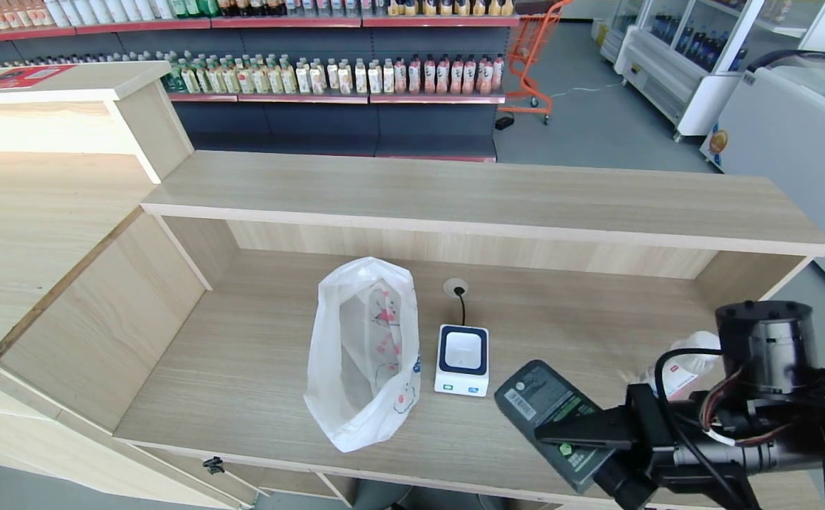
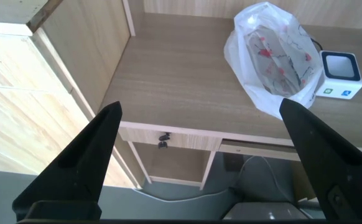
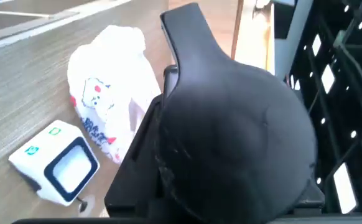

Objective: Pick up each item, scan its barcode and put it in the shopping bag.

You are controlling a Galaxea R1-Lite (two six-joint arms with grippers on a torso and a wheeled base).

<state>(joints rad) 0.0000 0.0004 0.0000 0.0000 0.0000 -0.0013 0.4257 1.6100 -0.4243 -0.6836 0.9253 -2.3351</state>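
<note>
Head view: gripping dark flat package [image 1: 536,397] with right end effector [image 1: 577,452], just right of scanner [image 1: 462,358], barcode label [image 1: 522,405] up. Shopping bag [image 1: 363,354] just left of scanner on tabletop [image 1: 242,368]. Left end effector [image 2: 199,112] open wide, well left of scanner.

A shop checkout: a wooden table [image 1: 256,368] with a barcode scanner [image 1: 462,359], bottle-stocked shelves [image 1: 341,74] behind, and glass-fronted fridges [image 1: 696,49] along the right.
</note>
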